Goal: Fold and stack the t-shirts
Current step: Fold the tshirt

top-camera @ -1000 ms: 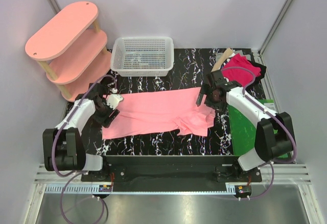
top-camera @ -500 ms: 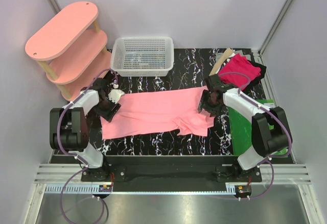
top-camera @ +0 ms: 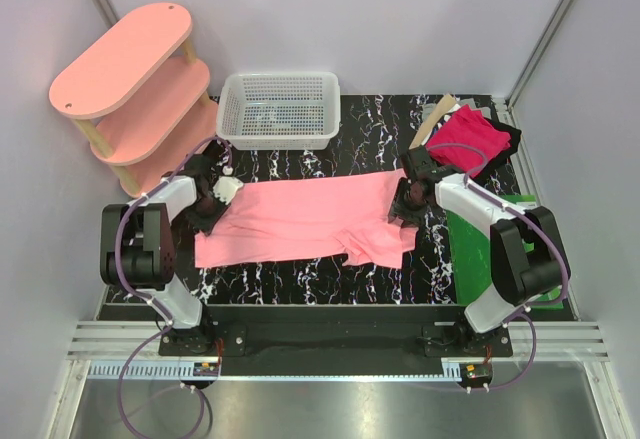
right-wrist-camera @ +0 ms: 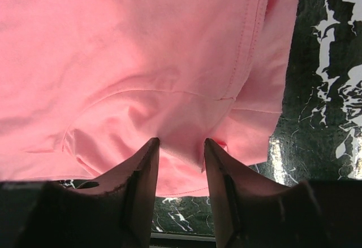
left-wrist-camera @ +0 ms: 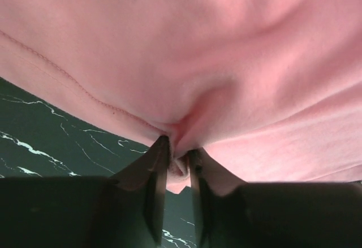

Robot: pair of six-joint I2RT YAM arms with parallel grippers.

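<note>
left tool point(left-wrist-camera: 178, 146): nearly closed, pinching a fold at the salmon-pink t-shirt's point(top-camera: 310, 219) left edge
right tool point(right-wrist-camera: 181, 146): jaws partly apart, straddling that shirt's right end
magenta-red t-shirt point(top-camera: 470, 139): surface's point(top-camera: 370, 129) far right corner, behind the right tool

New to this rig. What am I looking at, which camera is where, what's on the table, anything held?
Two robot arms are bolted at the table's near edge, each ending in a two-finger gripper. The wide picture looks down from above and behind them; the close-ups come from wrist cameras. On the dark marbled table a salmon-pink t-shirt lies spread out, a magenta-red t-shirt sits far right, a white mesh basket at the back, a green mat on the right; a pink shelf unit stands far left. The left gripper pinches a fold at the spread shirt's left end. The right gripper sits at its right end, jaws apart, no pinch visible.
</note>
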